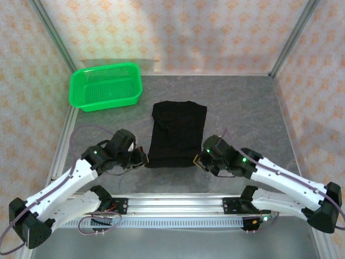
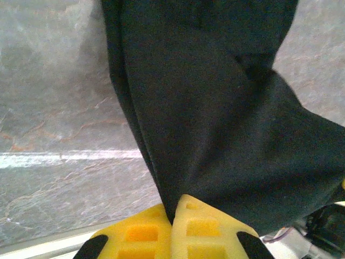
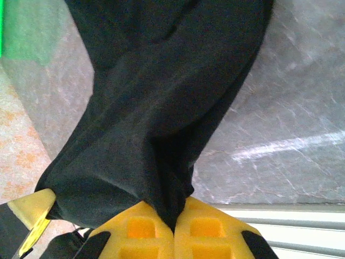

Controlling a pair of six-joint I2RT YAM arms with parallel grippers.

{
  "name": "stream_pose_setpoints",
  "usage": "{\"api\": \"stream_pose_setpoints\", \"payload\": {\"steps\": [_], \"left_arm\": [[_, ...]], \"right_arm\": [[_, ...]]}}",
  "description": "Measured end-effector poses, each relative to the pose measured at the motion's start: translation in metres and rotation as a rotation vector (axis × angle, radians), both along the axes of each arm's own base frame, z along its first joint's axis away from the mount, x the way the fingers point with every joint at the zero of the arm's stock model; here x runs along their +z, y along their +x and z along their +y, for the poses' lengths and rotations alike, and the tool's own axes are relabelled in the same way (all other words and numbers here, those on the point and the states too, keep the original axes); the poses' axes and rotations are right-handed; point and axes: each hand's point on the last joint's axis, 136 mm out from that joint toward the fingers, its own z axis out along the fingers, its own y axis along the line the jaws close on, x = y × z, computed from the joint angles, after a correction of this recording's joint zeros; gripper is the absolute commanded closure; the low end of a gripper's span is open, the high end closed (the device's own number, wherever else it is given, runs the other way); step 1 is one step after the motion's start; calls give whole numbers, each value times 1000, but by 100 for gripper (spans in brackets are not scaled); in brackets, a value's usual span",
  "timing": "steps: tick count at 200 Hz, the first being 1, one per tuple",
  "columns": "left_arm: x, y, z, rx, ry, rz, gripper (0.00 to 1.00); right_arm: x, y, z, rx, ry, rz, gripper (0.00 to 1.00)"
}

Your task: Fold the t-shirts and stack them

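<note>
The t-shirt (image 2: 215, 108) runs off the left wrist view's top edge, its near end vanishing inside the left gripper (image 2: 173, 226). In the right wrist view the basket (image 3: 24, 29) is a green blur, cropped at the corner.

On your grey marbled table (image 1: 253, 108) you have a green mesh basket (image 1: 106, 85) upper left and a black t-shirt (image 1: 177, 135) at frame centre.

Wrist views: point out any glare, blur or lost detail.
Left wrist view: a white glare streak crosses the table at left, and the t-shirt is so dark its folds barely show. Right wrist view: a similar streak at right; the green basket in the top-left corner is a blur. Top external view: even light, t-shirt nearly featureless black.
</note>
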Motion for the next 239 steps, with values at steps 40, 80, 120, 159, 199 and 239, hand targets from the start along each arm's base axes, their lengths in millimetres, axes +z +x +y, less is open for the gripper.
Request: {"api": "stream_pose_setpoints", "payload": {"steps": [40, 80, 120, 159, 199, 239], "left_arm": [[39, 42, -2, 33, -13, -57, 100], [55, 80, -6, 22, -18, -68, 100], [59, 118, -11, 4, -7, -65, 100], [54, 158, -14, -5, -3, -54, 100], [44, 198, -10, -4, -12, -49, 100], [22, 237, -7, -14, -18, -27, 100]], "right_arm": [[30, 39, -7, -45, -40, -56, 100], [48, 84, -15, -56, -74, -71, 100], [50, 131, -19, -45, -101, -58, 100], [38, 169, -23, -31, -113, -19, 100], [27, 210, -25, -12, -109, 10, 100], [5, 245, -29, -4, -100, 52, 100]]}}
